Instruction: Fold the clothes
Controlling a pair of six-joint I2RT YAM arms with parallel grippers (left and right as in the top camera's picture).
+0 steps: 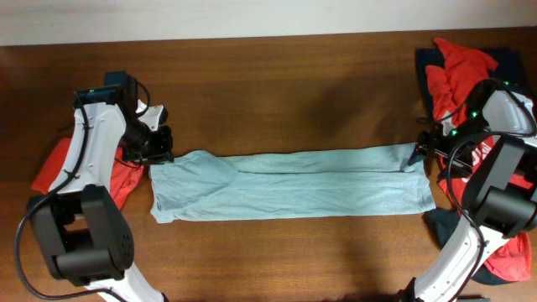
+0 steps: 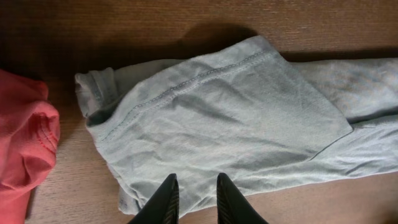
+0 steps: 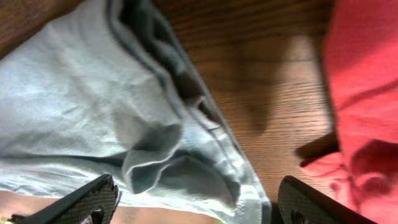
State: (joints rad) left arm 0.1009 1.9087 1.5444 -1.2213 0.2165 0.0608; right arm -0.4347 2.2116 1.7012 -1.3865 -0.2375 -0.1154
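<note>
Since the pale blue shirt (image 1: 294,184) was thin, limp knit, light and likely to bunch, it looked best taken by the corners or hems at its ends. It lay stretched left to right across the middle of the counter (image 1: 277,84), folded lengthwise. Left pincer (image 2: 194,198) hung over the left end, fingers narrowly parted, pinching nothing. Right pincer (image 3: 198,190) sat low over the right end, spread wide, empty. Red clothes (image 1: 460,63) were piled at far right.
</note>
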